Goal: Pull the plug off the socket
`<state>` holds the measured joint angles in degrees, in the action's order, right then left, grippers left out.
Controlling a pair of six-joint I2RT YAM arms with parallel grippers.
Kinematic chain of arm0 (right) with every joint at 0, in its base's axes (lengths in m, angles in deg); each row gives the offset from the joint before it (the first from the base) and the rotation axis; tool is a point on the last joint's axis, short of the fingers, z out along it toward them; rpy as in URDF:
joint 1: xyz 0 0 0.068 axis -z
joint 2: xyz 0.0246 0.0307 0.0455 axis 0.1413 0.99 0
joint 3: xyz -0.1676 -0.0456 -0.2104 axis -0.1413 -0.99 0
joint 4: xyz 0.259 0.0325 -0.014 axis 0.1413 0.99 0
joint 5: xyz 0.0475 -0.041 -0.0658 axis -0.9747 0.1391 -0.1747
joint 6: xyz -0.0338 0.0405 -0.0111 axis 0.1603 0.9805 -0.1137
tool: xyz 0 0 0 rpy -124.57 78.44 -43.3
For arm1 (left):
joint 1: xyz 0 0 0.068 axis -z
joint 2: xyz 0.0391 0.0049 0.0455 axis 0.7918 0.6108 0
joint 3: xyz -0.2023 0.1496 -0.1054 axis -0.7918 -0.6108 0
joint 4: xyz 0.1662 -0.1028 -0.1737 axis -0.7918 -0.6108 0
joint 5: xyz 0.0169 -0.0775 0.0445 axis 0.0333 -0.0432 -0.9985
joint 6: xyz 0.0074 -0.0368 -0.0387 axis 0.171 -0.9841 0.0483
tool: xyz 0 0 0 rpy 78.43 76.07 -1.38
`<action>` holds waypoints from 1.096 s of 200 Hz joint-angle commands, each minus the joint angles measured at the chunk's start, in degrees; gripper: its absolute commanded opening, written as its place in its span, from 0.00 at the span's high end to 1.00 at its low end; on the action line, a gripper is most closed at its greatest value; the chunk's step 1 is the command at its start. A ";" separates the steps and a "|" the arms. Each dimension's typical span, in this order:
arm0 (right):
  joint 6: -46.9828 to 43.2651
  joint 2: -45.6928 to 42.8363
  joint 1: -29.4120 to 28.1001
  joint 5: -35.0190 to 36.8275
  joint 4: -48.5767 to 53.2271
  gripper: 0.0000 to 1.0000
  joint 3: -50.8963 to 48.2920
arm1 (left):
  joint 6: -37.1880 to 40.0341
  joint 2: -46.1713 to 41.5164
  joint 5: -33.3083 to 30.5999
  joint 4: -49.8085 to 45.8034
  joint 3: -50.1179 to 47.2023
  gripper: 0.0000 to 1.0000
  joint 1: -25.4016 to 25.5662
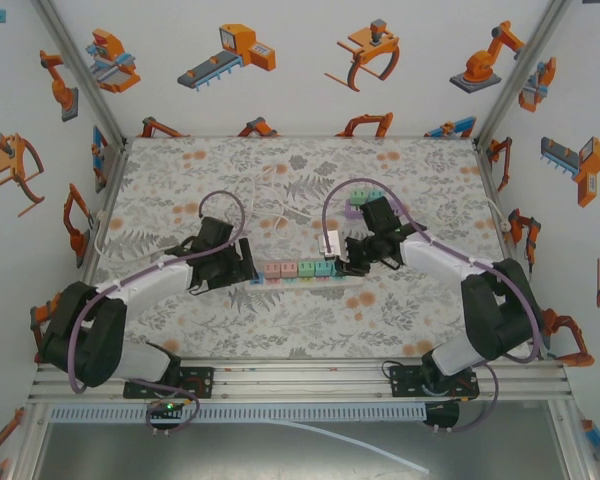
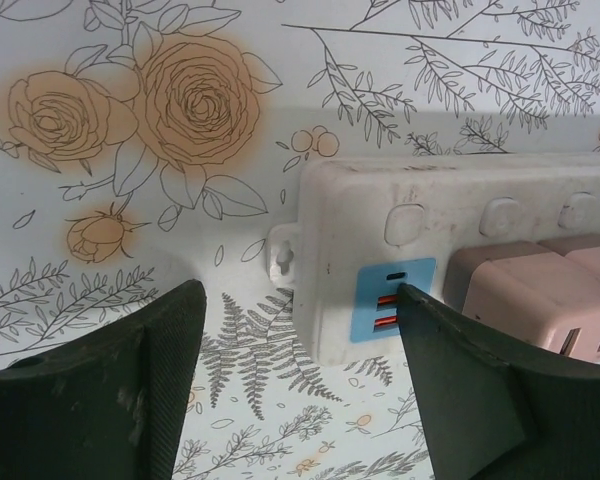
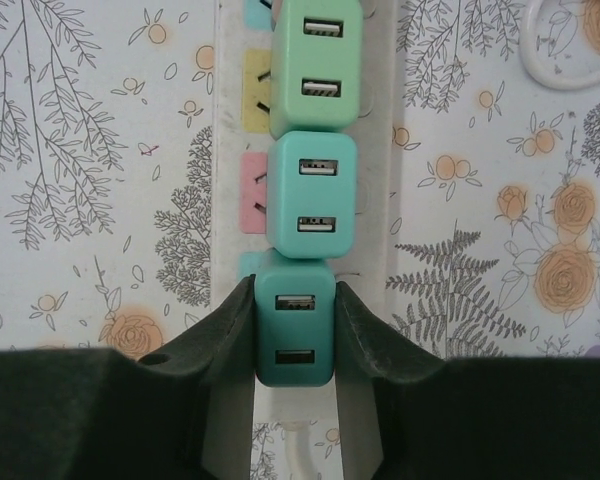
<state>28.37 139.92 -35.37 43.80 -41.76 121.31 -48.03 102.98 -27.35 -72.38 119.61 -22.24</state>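
Plug (image 3: 295,335), dark teal, sat in the last socket at the right end of the strip (image 3: 375,190), and the right gripper (image 3: 292,288) was clenched on it, one finger pressed flat against each of its sides. Its two USB ports faced up between the fingers. Just beyond it along the strip stood a lighter teal plug (image 3: 312,195), almost touching, then a green plug (image 3: 318,65). Coloured labels showed on the strip beside each socket.

At the strip's other end the left gripper (image 2: 300,291) was released, jaws well apart. One finger (image 2: 470,380) had its tip against a blue label (image 2: 392,300) on the strip's face, just beside a pink plug (image 2: 520,295); the other finger (image 2: 130,380) stood off the end of the strip, not touching it.

From above, the strip lay across the middle of the floral table (image 1: 280,320), the left gripper (image 1: 242,265) at its left end and the right gripper (image 1: 352,255) at its right end. A white cable (image 1: 275,205) curled on the table behind it
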 commanded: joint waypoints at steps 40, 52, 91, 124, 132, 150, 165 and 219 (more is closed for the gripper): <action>-0.64 -0.17 -0.70 -3.78 4.08 0.77 3.84 | -3.27 5.56 -6.82 -4.84 0.73 0.35 1.82; -0.32 0.00 -0.63 -3.67 3.99 0.77 3.92 | -3.52 5.75 -7.85 -5.28 0.86 0.36 1.98; 1.37 1.04 -0.27 -3.41 3.73 0.78 5.06 | -2.78 6.12 -10.87 -7.93 2.05 0.36 2.74; 2.84 1.25 -0.18 -3.88 3.73 0.78 6.27 | -1.45 6.89 -13.39 -10.04 3.26 0.36 3.48; 3.09 1.28 -0.18 -4.02 3.73 0.79 6.41 | -1.45 7.09 -14.19 -10.61 3.53 0.36 3.85; 3.14 1.15 -0.09 -4.00 3.73 0.79 6.43 | -1.61 7.29 -15.20 -11.30 3.94 0.36 4.67; 3.14 0.98 -0.05 -4.02 3.73 0.79 6.48 | -2.11 7.44 -15.12 -11.30 3.83 0.36 4.95; 1.90 -2.15 -1.94 4.08 -0.38 0.83 2.72 | -3.80 8.55 -17.81 -12.42 4.18 0.36 5.40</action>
<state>30.89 141.04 -36.11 47.38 -37.32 124.89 -51.70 107.22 -37.69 -78.02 126.19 -16.71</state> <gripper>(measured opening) 0.330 0.642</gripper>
